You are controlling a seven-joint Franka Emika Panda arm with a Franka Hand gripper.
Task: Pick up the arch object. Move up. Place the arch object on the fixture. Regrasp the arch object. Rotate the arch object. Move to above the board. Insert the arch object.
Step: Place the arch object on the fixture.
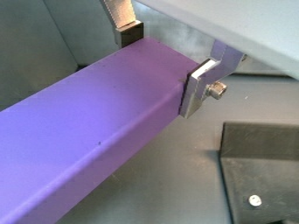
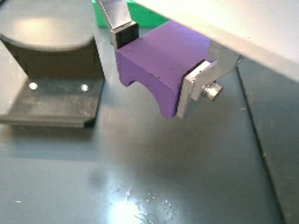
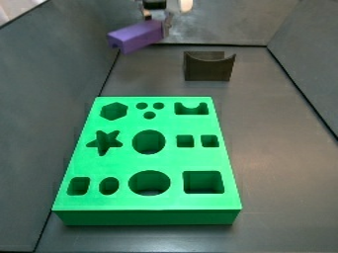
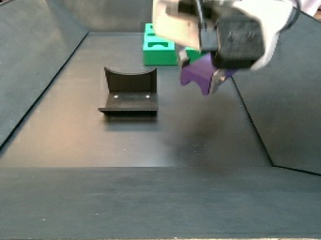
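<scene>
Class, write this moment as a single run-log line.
gripper: shut on purple block | block: in the air, off the floor | fixture: empty | green board: arch hole unfilled

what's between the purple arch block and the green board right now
Nothing. In a side view the arch object, held in the gripper, hangs above bare floor short of the board.

The claw (image 2: pixel 158 63) hangs raised in the air, its two flat silver fingers (image 2: pixel 197 85) clamped on the sides of the arch object (image 2: pixel 158 61), wrist above in a side view
</scene>
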